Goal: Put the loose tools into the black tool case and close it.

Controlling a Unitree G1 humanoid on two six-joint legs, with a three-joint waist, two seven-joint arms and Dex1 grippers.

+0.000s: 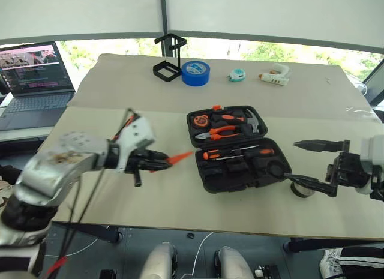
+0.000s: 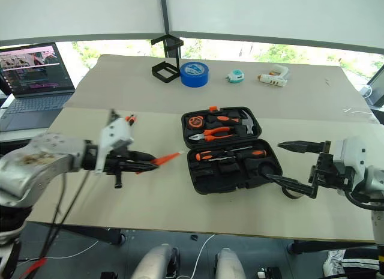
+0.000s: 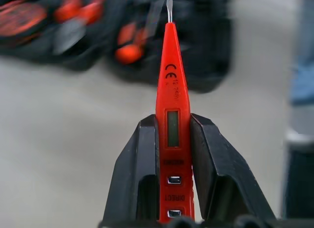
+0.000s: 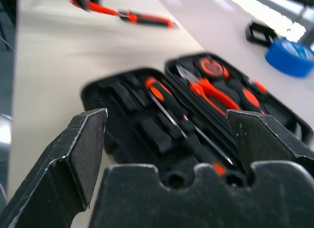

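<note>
1. Pale desk [image 1: 120, 189] carries everything.
2. Open black tool case [image 1: 240, 150] sits mid-desk.
3. Far edge: black wire stand [image 1: 168, 58], blue tape roll [image 1: 195, 73], small teal item [image 1: 237, 75], white glue gun [image 1: 275, 76].
4. Grey tape roll [image 1: 302, 189] lies right of the case.

We look down on a pale beige table [image 1: 120, 189] made of two surfaces joined by a seam. Behind it, white roller blinds [image 1: 270, 15] cover most of the windows, leaving a bright strip of green foliage [image 1: 288, 51]. An open laptop [image 1: 33, 81] sits to the left. Grey floor [image 1: 270, 255] shows beneath.

Tester pen [image 1: 179, 157] left of open tool case [image 1: 240, 148]; screwdrivers [image 1: 237, 152] apparently inside.
</note>
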